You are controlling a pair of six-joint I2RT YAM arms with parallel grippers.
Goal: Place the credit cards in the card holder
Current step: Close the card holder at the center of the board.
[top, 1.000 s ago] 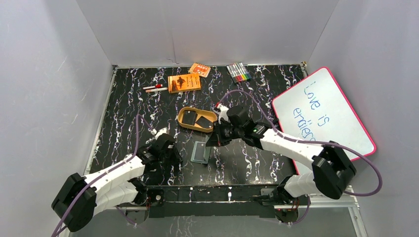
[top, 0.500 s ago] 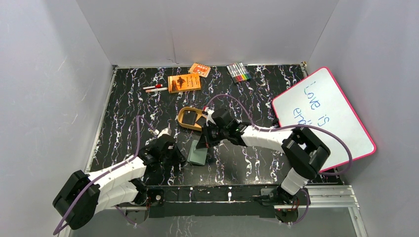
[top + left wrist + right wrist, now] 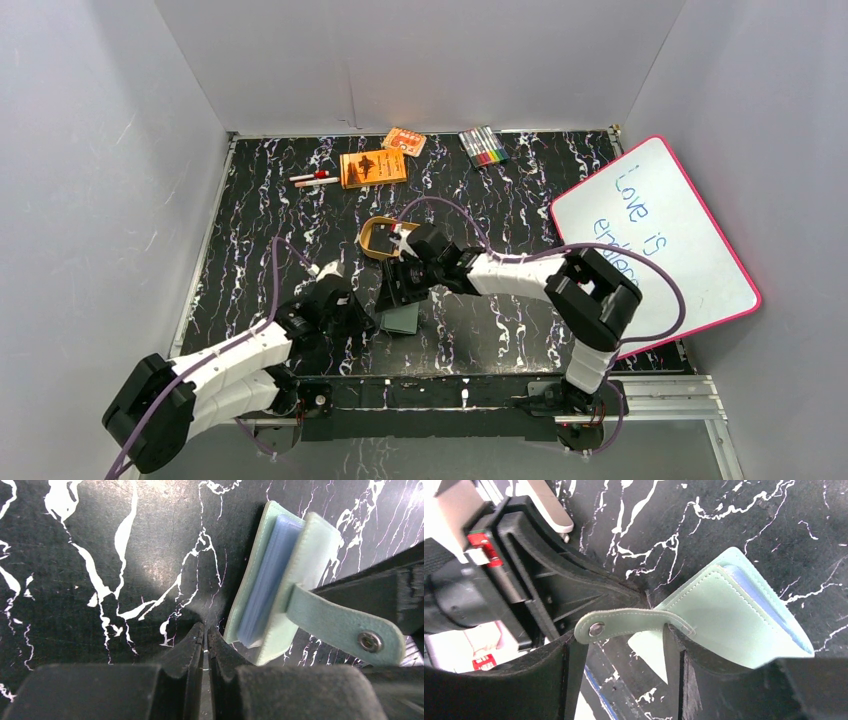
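The mint-green card holder [image 3: 403,319] lies on the black marbled table between both grippers, its cover lifted and blue sleeves showing [image 3: 272,575]. My left gripper [image 3: 205,630] is shut on nothing, its tips just left of the holder's near corner. My right gripper [image 3: 621,640] is open over the holder [image 3: 734,610]. The snap strap [image 3: 624,622] lies across its gap and one finger [image 3: 674,652] sits over the raised cover. The credit cards are out of view, and my right wrist covers part of the gold tray [image 3: 371,236].
An orange booklet [image 3: 373,168], a small orange packet [image 3: 404,141], a set of markers [image 3: 482,146] and two pens [image 3: 313,179] lie along the back. A pink-framed whiteboard [image 3: 655,235] leans at the right. Walls close in on three sides.
My right gripper has swung left and down over the card holder and opened. My left gripper has shut and edged up to the holder, whose cover now stands lifted.
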